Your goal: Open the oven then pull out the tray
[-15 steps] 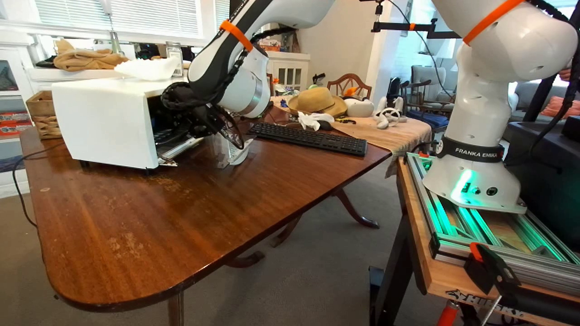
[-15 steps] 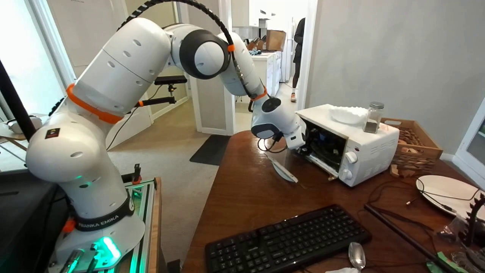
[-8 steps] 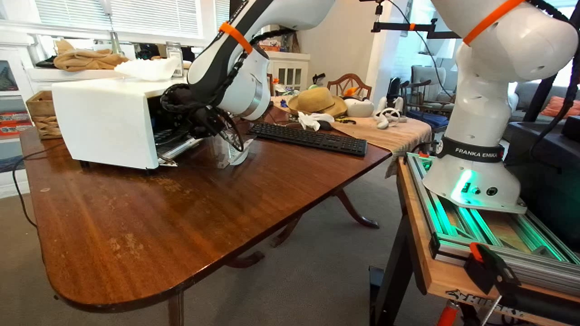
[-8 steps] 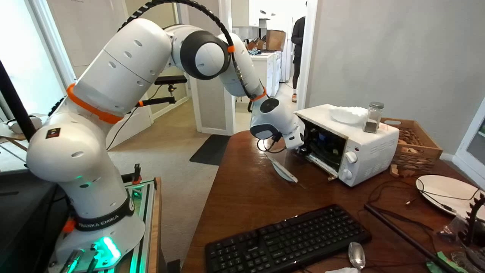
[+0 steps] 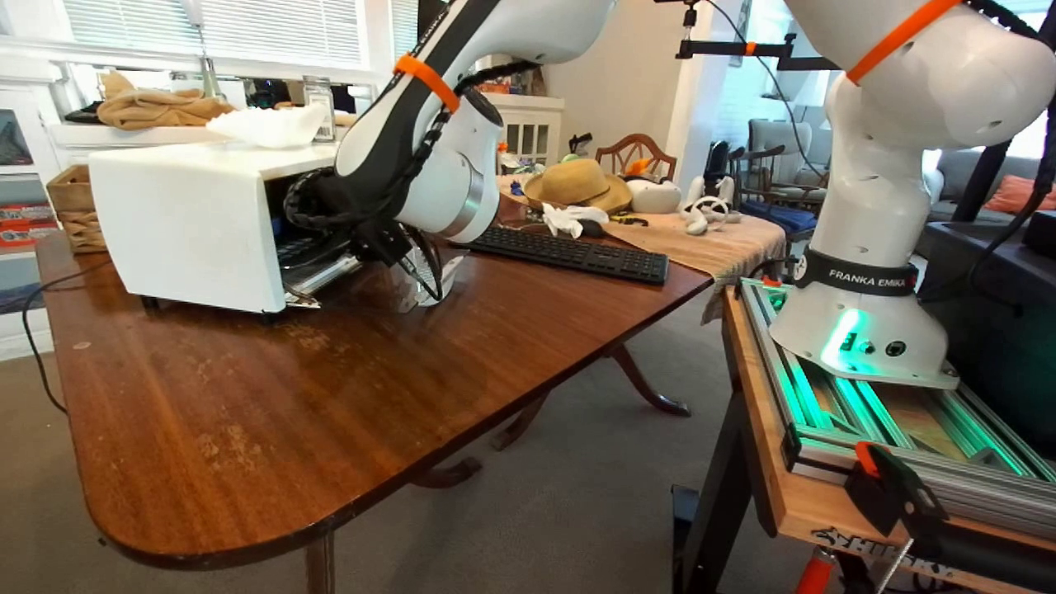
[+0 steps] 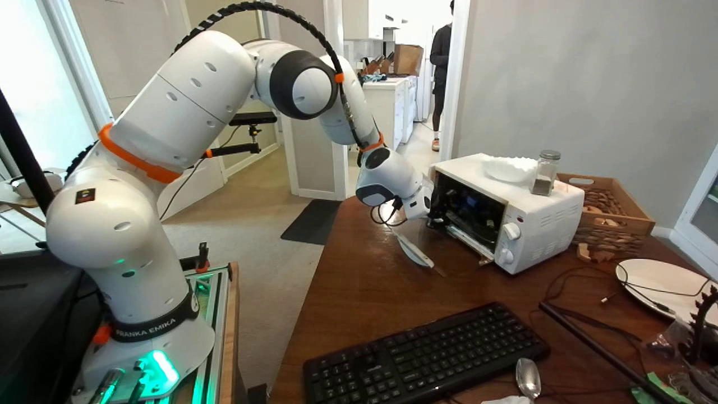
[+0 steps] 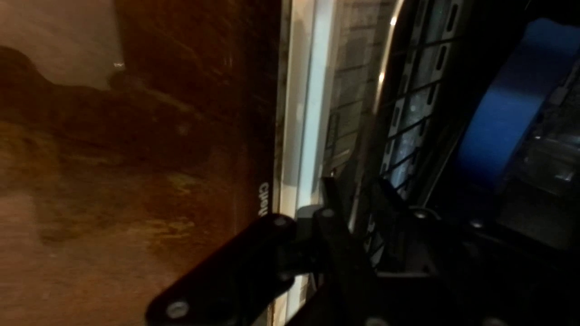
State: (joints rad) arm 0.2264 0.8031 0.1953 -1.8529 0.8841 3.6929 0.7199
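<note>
Arm (image 6: 224,84) arched fwd | wrist (image 6: 387,175) low, tilted dn | grpr (image 7: 357,184) jaws pt. apart

in an exterior view, oven (image 6: 547,230) on table (image 6: 359,303), dish (image 6: 509,169) and jar (image 6: 544,175) on oven, jar right of dish, basket (image 6: 608,237) behind right, plate (image 6: 667,275) farther right, keyboard (image 6: 426,359) before oven, spoon (image 6: 528,377) near keyboard's right end.

The oven (image 6: 544,233) is white, its 2 knobs (image 6: 511,230) white too; the gripper (image 7: 355,184) is black. The worktop (image 5: 371,396) is reddish brown with paler mottling. The keyboard (image 6: 426,353) is black, the basket (image 6: 611,241) brown and woven, the arm (image 6: 207,84) white, banded orange.
</note>
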